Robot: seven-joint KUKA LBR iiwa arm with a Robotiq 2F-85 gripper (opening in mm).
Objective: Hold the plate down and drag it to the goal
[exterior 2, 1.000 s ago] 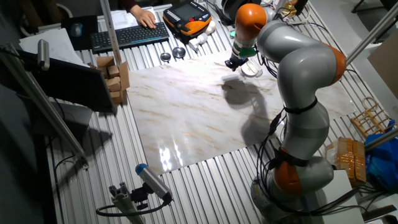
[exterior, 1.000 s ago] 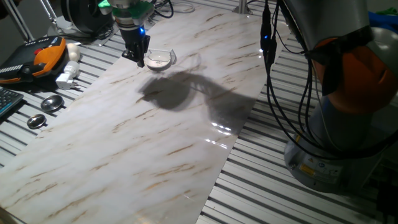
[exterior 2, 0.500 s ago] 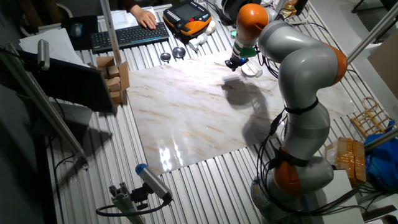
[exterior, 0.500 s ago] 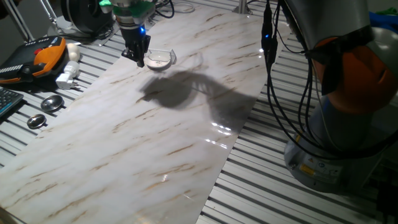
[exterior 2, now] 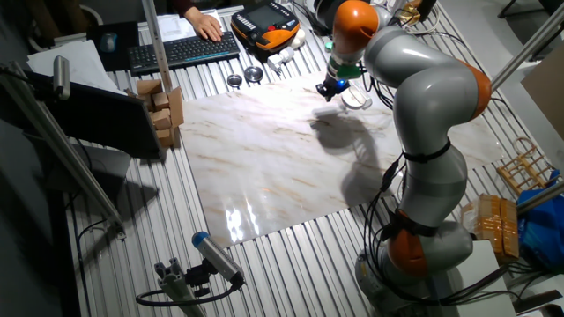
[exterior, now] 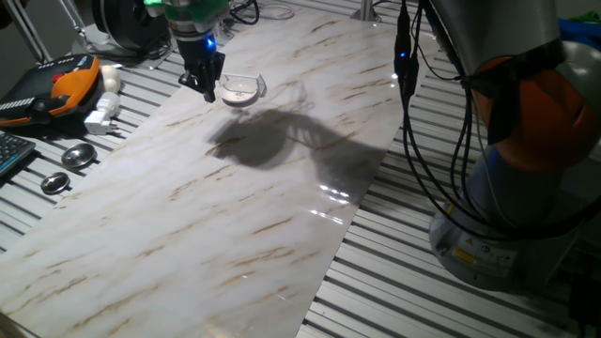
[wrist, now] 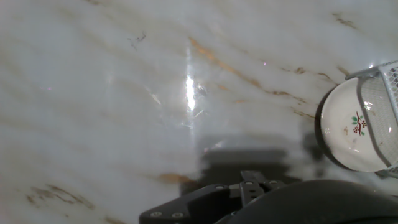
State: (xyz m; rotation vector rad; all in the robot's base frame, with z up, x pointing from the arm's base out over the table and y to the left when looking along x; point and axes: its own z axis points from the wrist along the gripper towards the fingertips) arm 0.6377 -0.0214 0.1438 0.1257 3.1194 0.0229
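Observation:
The plate [exterior: 239, 90] is a small white dish with a small red and green mark at its centre; it lies on the marble board near the far left edge. The goal [exterior: 260, 84], a silver-grey mesh holder, wraps its far side; in the hand view the plate [wrist: 352, 126] lies partly inside the holder [wrist: 387, 79]. My gripper [exterior: 208, 91] hangs just left of the plate, a little above the board, fingers together and empty. It also shows in the other fixed view [exterior 2: 324, 90], beside the plate [exterior 2: 355, 99].
The marble board [exterior: 235, 207] lies on a slatted metal table. Left of the board lie two grey metal discs [exterior: 78, 156], a white plug [exterior: 101, 116], an orange-black pendant [exterior: 56, 89] and a keyboard. The robot's base and cables [exterior: 526, 141] stand at the right.
My gripper has moved slightly up and to the left, away from the plate. The plate and holder have not moved.

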